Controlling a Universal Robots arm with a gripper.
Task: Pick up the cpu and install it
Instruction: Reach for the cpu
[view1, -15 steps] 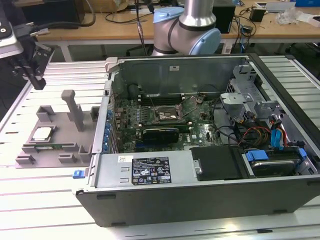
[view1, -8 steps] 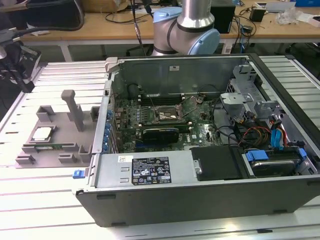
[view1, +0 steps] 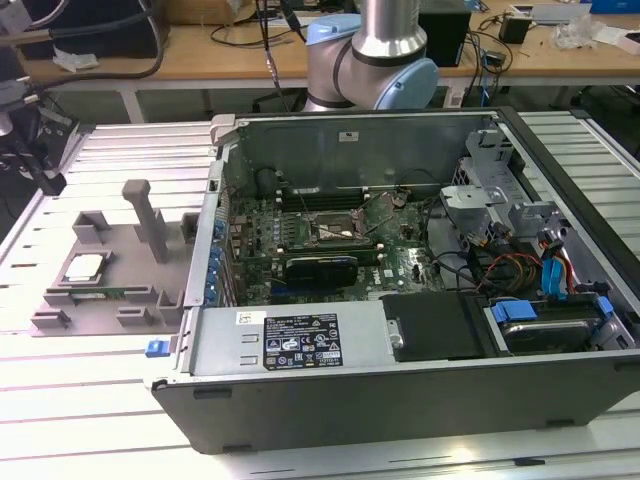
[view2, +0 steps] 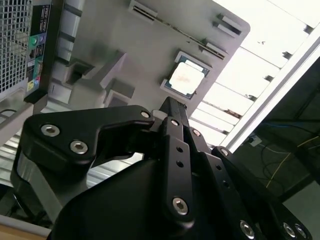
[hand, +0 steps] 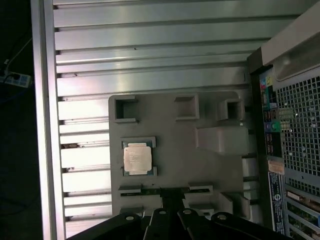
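My gripper (hand: 173, 197) hangs above the grey tray (hand: 175, 130) with its fingers pressed together and empty, and the cpu (hand: 137, 159) lies flat in a recess of that tray, so I judge that descending unopened would jab its lid or tilt it.

Both wrist views look down at tray (hand: 175, 150).

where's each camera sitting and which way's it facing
exterior view: off the arm, down into the open computer case; grey tray on the exterior view's left, arm behind
first wrist view: at the wrist, square onto the tray past the gripper
second wrist view: at the wrist, slanting past the gripper to the tray
shared: all show the cpu in the tray
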